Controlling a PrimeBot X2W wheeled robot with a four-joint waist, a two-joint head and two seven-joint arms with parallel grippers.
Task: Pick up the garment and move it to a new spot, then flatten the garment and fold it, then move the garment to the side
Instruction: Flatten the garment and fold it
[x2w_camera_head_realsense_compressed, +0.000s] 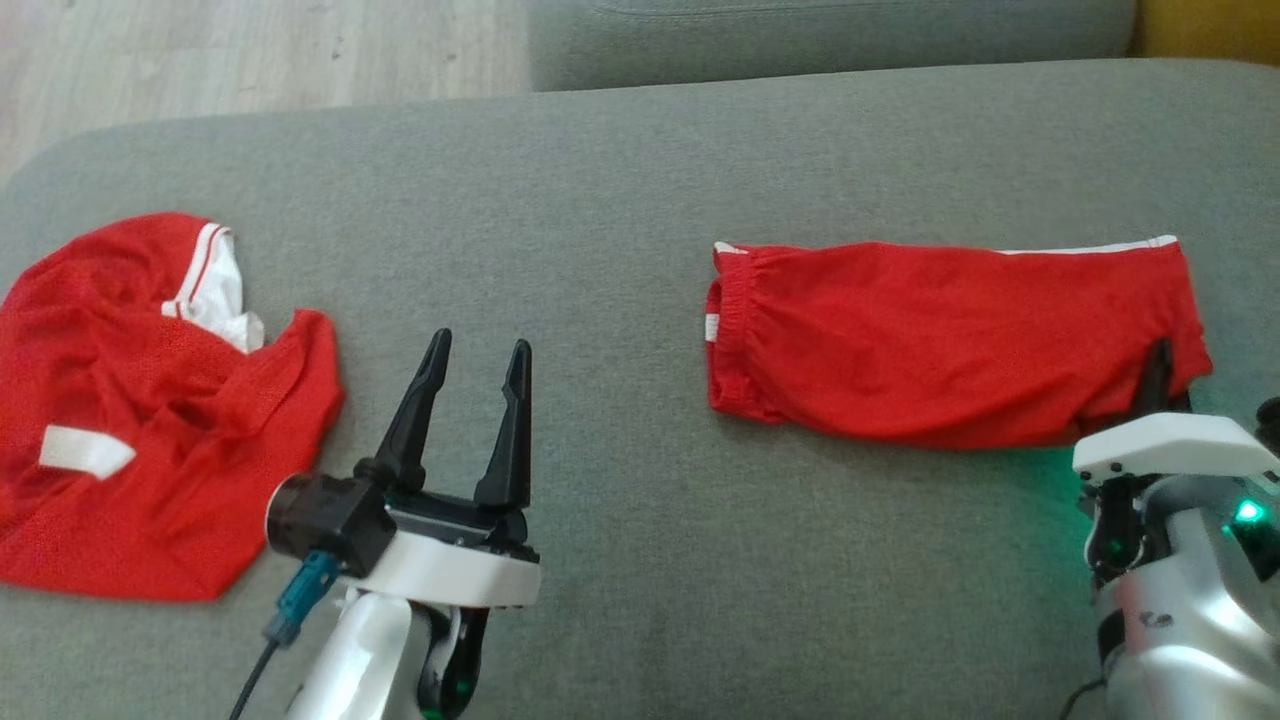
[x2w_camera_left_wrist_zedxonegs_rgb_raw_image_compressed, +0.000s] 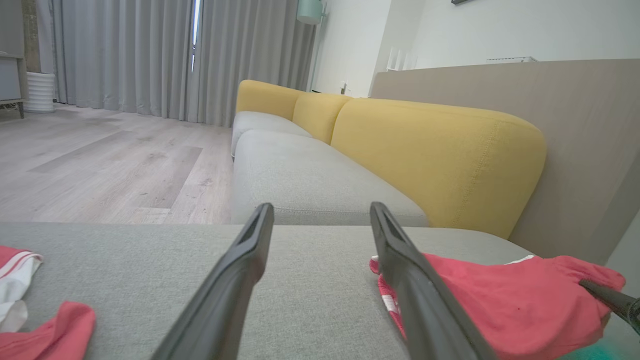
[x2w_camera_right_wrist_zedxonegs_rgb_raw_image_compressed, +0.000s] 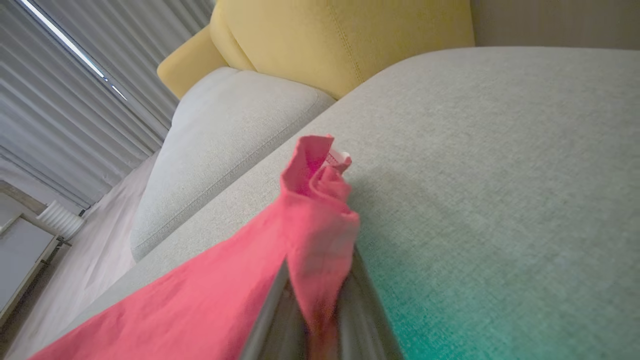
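The right gripper (x2w_camera_head_realsense_compressed: 1160, 372) is clamped on a bunched corner of the garment (x2w_camera_head_realsense_compressed: 950, 340) — red cloth is pinched between its two fingers and rises in a small peak beyond them. The garment, red with a white stripe along its far edge, lies folded flat on the grey cushion (x2w_camera_head_realsense_compressed: 620, 180), elastic waistband toward the left. The right arm comes in from the lower right, low over the cushion. The left gripper (x2w_camera_head_realsense_compressed: 478, 350) hovers with fingers spread and nothing between them — placed between the garment and a second red garment (x2w_camera_head_realsense_compressed: 130, 420), crumpled at the cushion's left edge.
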